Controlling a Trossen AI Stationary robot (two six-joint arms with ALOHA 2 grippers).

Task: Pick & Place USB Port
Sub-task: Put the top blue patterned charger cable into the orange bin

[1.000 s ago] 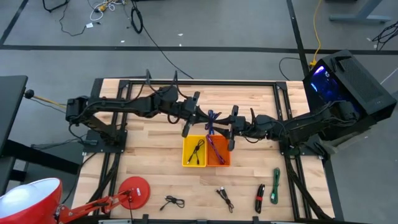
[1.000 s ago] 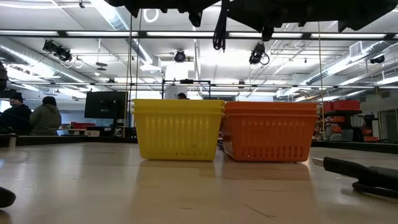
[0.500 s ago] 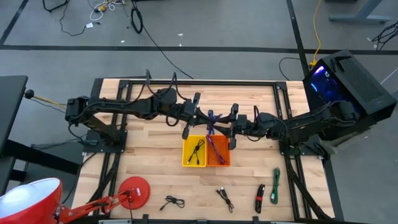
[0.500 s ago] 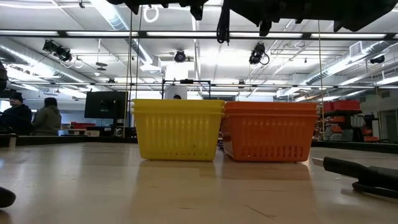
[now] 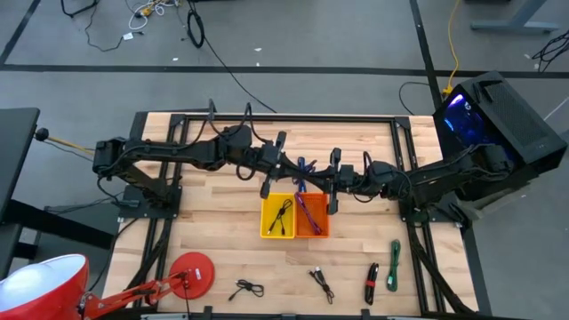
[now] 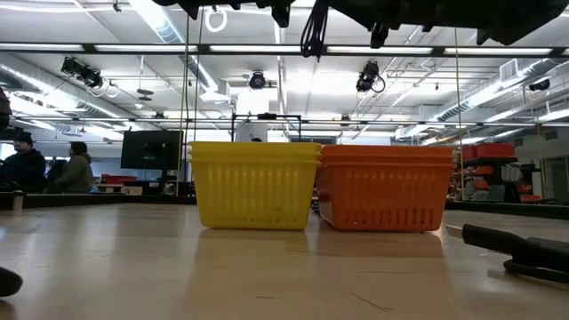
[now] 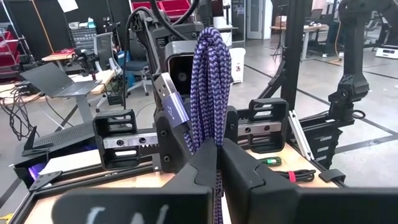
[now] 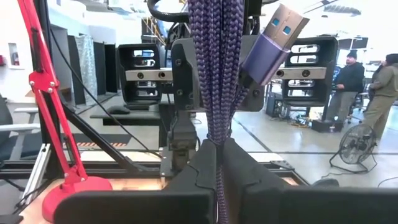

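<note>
A purple braided USB cable, folded into a bundle (image 5: 303, 171), is held in the air above the yellow bin (image 5: 277, 216) and the orange bin (image 5: 311, 217). My left gripper (image 5: 294, 169) is shut on it from the left, and my right gripper (image 5: 314, 179) is shut on it from the right, facing the left one. One purple USB plug (image 7: 170, 98) sticks out beside the bundle; it also shows in the right wrist view (image 8: 274, 38). The orange bin holds another purple cable, the yellow bin a black one. My left gripper pinches the middle of the folded bundle (image 7: 210, 134), several strands together, between its two fingers (image 7: 199, 167). The fingers lie level, come from the table's left and cross the strands. The bundle is lifted clear, high above the bins. My right gripper pinches the same bundle (image 8: 216, 127), several strands together, between its two fingers (image 8: 244, 167). It comes level from the table's right, across the strands and opposite the left gripper. The bundle's lower loops (image 6: 311, 34) hang free above the bins.
Loose cables lie along the table's near edge: a black one (image 5: 246, 289), another black one (image 5: 322, 283), a red-and-black one (image 5: 372, 283) and a green one (image 5: 394, 265). A red lamp base (image 5: 191, 274) stands near the front left. People stand in the room behind (image 6: 78, 169).
My right gripper has risen a little. In the low view the hanging end of the purple bundle has risen somewhat higher above the bins.
</note>
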